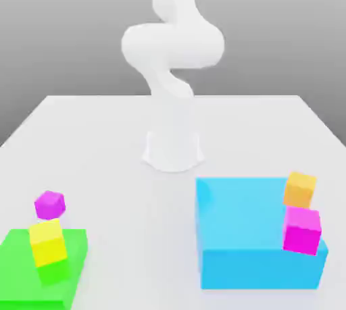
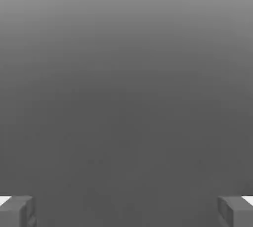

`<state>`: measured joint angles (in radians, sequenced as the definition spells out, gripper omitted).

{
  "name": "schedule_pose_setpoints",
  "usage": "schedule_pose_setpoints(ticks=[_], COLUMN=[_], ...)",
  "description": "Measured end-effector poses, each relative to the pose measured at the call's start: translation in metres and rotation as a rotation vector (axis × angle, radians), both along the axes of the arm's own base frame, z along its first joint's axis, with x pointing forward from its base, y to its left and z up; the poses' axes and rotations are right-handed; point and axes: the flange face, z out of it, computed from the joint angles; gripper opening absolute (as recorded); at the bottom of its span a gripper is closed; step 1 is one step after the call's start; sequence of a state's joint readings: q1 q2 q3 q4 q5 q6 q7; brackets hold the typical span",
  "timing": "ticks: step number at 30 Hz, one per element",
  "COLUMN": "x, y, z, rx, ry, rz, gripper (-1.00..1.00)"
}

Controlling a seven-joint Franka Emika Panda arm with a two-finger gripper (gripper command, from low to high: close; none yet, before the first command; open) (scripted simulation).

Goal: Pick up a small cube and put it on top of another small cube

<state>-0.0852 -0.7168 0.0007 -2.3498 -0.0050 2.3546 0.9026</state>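
Purple cube [image 1: 50,205] apart from the wide-open, empty end effector [image 2: 126,212]
Cube near the green block [image 1: 27,278]; arm [image 1: 173,45] upright above its base, bent midway

Magenta cube [image 1: 302,230] crowds orange cube [image 1: 299,190]; purple cube [image 1: 50,205] unstacked

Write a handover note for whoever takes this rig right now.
Gripper: open and empty.
Small purple cube: exterior view's left, near the green block, not stacked.
Small orange cube: exterior view's right, on the blue block, close to the larger magenta cube.
Done: no pick or stacking.
Left: grasp the purple cube, set it on the orange one, release. The magenta cube beside the target may crowd the approach.
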Motion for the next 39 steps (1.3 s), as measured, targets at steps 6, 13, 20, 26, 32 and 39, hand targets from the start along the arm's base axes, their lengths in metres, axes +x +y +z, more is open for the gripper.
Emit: schedule_pose_setpoints(ticks=[6, 13, 20, 26, 32, 39], x=[0.037, 0.002, -0.099, -0.136, -0.137, -0.136], y=[-0.096, -0.196, -0.255, -0.256, -0.254, -0.255], z=[-0.132, -0.286, -0.425, -0.501, -0.535, -0.519], rx=[0.176, 0.377, 0.586, 0.655, 0.656, 0.656], ry=[0.164, 0.314, 0.432, 0.478, 0.479, 0.477], rz=[-0.417, -0.911, -1.438, -1.615, -1.617, -1.617], gripper=[0.00, 0.00, 0.00, 0.00, -1.00, -1.00])
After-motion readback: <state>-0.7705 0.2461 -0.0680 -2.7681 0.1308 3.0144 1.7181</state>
